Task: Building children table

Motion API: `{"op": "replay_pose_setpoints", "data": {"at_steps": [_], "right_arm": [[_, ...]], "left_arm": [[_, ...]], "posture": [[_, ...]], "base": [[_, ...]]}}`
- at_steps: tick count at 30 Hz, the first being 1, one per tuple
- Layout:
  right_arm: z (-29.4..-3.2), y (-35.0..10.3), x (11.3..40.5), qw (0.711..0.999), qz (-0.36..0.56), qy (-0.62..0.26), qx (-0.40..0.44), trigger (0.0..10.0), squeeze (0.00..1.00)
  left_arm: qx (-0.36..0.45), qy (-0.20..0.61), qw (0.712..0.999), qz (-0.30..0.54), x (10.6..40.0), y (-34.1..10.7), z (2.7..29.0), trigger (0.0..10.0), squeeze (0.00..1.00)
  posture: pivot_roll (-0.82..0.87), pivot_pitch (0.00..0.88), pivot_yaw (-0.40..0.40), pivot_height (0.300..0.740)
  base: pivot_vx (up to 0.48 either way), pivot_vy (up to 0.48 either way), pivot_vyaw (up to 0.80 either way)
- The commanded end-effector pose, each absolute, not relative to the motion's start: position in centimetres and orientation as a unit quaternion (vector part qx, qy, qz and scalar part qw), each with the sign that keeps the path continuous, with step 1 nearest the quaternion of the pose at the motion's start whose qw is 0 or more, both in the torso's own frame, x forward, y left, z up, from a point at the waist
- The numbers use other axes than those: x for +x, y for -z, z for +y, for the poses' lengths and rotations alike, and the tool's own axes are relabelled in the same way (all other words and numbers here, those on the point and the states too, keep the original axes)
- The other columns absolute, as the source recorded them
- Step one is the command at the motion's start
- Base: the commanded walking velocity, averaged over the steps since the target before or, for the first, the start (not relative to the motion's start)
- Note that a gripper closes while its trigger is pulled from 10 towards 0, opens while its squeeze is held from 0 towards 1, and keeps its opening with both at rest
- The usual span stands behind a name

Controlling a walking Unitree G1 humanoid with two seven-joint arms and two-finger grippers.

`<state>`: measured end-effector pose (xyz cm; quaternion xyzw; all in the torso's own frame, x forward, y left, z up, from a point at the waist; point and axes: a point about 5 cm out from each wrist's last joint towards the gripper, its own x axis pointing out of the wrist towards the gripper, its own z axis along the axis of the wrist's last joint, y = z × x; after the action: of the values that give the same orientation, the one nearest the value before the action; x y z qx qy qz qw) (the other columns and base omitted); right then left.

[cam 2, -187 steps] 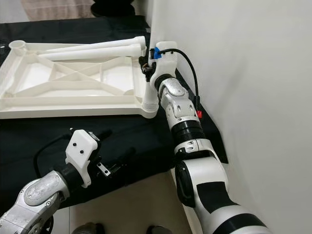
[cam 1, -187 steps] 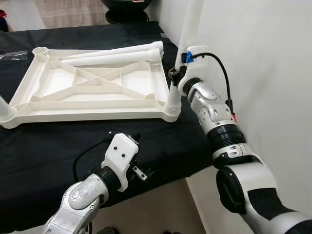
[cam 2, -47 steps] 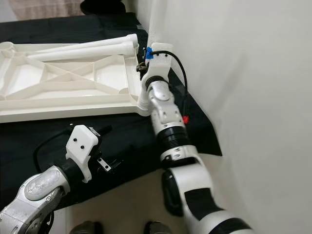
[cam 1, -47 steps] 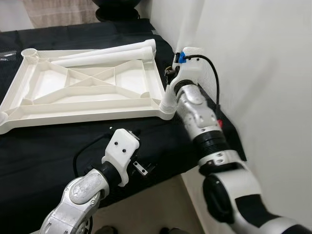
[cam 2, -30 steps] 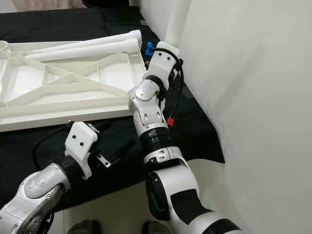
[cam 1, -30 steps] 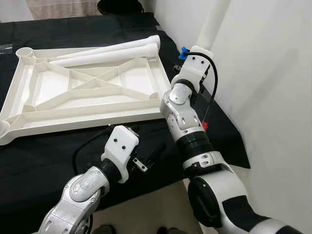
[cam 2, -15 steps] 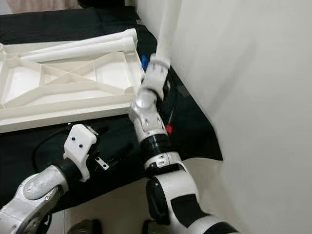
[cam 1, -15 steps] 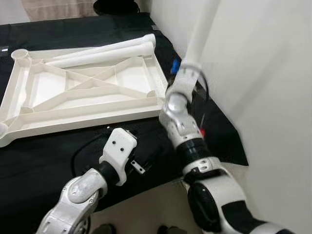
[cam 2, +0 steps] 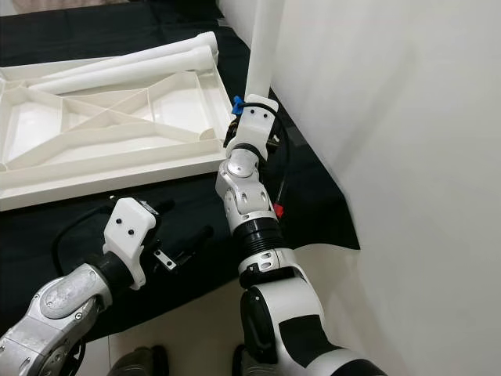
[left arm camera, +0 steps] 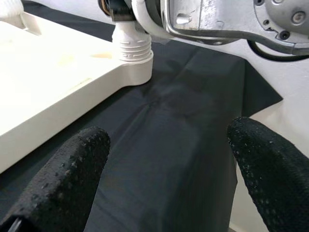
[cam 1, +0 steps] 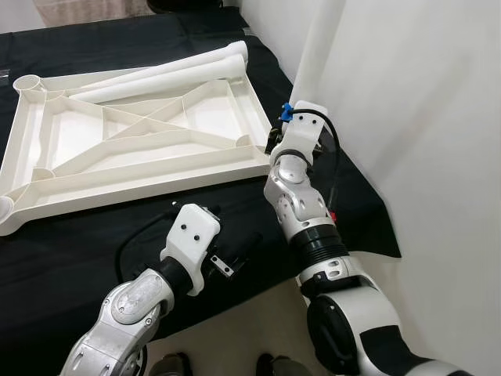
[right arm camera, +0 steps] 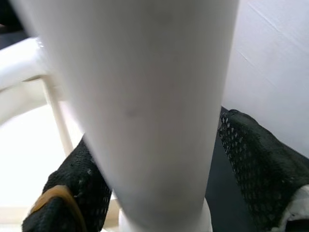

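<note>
**Leg upright at the near right corner**

We see the tabletop (cam 1: 133,141) upside down on the black cloth (cam 1: 70,235), two loose legs (cam 1: 156,78) along its far edge. The wall (cam 1: 423,117) is just beside our right gripper (right arm camera: 159,159), fingers apart around the upright leg (cam 1: 317,47). Our left gripper (left arm camera: 169,159) hovers open near the cloth's edge.

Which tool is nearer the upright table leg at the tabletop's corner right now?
Right. The right tool sits around the upright leg, fingers on either side. The left tool is open above the black cloth, short of the tabletop and apart from that leg.
</note>
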<state>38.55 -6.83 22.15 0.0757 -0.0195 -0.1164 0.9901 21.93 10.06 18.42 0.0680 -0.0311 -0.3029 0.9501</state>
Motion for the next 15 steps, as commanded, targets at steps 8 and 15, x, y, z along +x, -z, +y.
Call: {"op": "replay_pose_setpoints", "data": {"at_steps": [8, 15], "right_arm": [[-6.0, -22.2, 37.6, 0.998, -0.049, 0.008, 0.050, 10.0, 0.00], [-6.2, -21.3, 37.4, 0.998, -0.046, -0.025, 0.023, 10.0, 0.00]], "left_arm": [[0.072, 0.302, 0.950, -0.031, 22.2, -18.2, 10.2, 10.0, 0.00], [0.072, 0.303, 0.950, -0.033, 22.3, -18.3, 10.1, 10.0, 0.00]], "posture": [[0.05, 0.170, -0.074, 0.740], [0.05, 0.168, -0.071, 0.740]], "base": [[0.000, 0.000, 0.00], [0.000, 0.000, 0.00]]}}
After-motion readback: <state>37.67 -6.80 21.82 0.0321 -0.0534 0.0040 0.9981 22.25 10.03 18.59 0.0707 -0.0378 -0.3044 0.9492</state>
